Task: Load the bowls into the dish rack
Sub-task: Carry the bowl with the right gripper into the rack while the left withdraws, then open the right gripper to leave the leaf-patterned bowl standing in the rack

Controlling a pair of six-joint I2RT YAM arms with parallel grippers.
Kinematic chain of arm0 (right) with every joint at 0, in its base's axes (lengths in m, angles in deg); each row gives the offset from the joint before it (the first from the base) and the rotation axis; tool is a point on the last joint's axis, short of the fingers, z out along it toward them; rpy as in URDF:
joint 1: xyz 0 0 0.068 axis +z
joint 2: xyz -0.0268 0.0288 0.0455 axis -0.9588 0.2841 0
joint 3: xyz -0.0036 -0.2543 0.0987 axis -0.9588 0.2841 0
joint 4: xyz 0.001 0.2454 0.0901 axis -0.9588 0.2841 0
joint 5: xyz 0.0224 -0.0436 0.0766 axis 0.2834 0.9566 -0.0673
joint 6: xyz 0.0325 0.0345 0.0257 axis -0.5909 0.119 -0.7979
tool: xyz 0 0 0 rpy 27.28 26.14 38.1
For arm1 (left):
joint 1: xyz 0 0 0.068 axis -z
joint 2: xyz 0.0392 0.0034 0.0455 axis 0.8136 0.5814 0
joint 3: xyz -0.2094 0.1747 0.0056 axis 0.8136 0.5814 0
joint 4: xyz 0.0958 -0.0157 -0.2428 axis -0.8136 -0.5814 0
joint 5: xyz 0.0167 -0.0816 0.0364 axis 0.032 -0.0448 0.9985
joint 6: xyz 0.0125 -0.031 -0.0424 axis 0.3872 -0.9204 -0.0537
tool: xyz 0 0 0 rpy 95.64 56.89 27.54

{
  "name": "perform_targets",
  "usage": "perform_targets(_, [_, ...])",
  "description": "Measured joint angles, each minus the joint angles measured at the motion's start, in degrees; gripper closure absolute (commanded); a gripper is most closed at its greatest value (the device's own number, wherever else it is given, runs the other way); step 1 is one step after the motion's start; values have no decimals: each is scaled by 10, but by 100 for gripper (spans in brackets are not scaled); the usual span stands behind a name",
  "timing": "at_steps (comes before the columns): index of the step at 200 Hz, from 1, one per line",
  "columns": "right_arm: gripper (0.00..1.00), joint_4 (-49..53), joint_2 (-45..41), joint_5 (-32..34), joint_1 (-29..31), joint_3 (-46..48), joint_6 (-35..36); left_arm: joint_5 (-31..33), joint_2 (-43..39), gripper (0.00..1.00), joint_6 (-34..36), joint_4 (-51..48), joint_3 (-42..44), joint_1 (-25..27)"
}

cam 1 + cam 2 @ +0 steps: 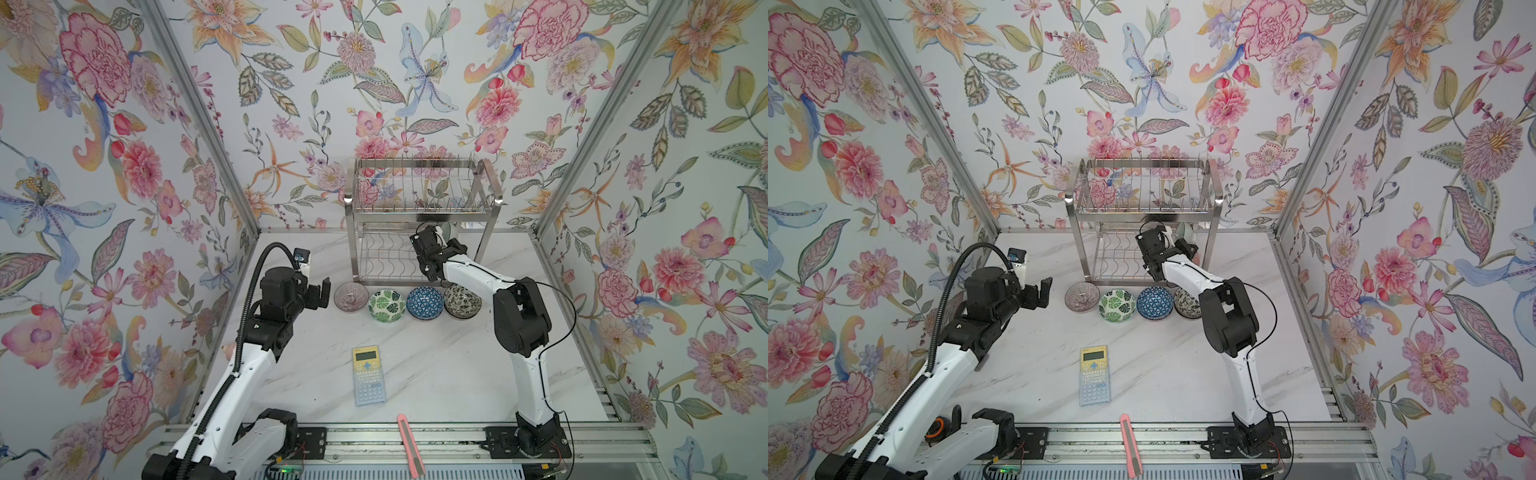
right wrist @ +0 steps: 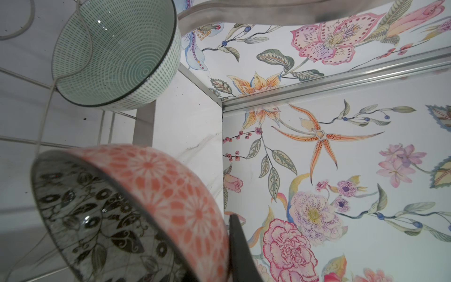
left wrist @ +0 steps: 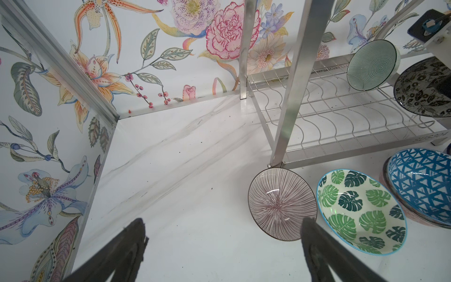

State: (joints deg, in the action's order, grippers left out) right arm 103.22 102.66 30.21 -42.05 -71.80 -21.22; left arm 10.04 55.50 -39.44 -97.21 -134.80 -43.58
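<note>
The dish rack (image 1: 419, 216) (image 1: 1142, 216) stands at the back of the table. A pale celadon bowl (image 3: 371, 66) (image 2: 114, 53) leans on edge in its lower tier. My right gripper (image 1: 440, 235) (image 2: 219, 232) reaches into that tier, shut on the rim of a black-white floral bowl (image 2: 97, 219) (image 3: 424, 88) with an orange outside. On the table in front of the rack, a pinkish striped bowl (image 1: 351, 297) (image 3: 280, 202), a green leaf bowl (image 1: 387, 305), a blue triangle bowl (image 1: 424, 302) and another black-white floral bowl (image 1: 462, 301) form a row. My left gripper (image 1: 322, 291) (image 3: 222, 223) hangs open just left of the pinkish bowl.
A yellow and blue calculator (image 1: 369, 376) lies mid-table. A pink utility knife (image 1: 409, 444) rests on the front rail. Flowered walls with metal posts close in the left, right and back sides.
</note>
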Motion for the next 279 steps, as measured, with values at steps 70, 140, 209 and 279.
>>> perform_targets(70, [100, -30, 37, 19, -6, -11, 22, -1, -2, 1, 0, 0, 0, 0])
perform_targets(140, [100, -56, 60, 23, -12, -30, 39, -1, -2, 1, 0, 0, 0, 0])
perform_targets(209, [82, -65, 69, 21, -7, -30, 38, -1, -2, 1, 0, 0, 0, 0])
perform_targets(279, [57, -63, 70, 6, -5, -14, 32, -2, -2, 1, 0, 0, 0, -1])
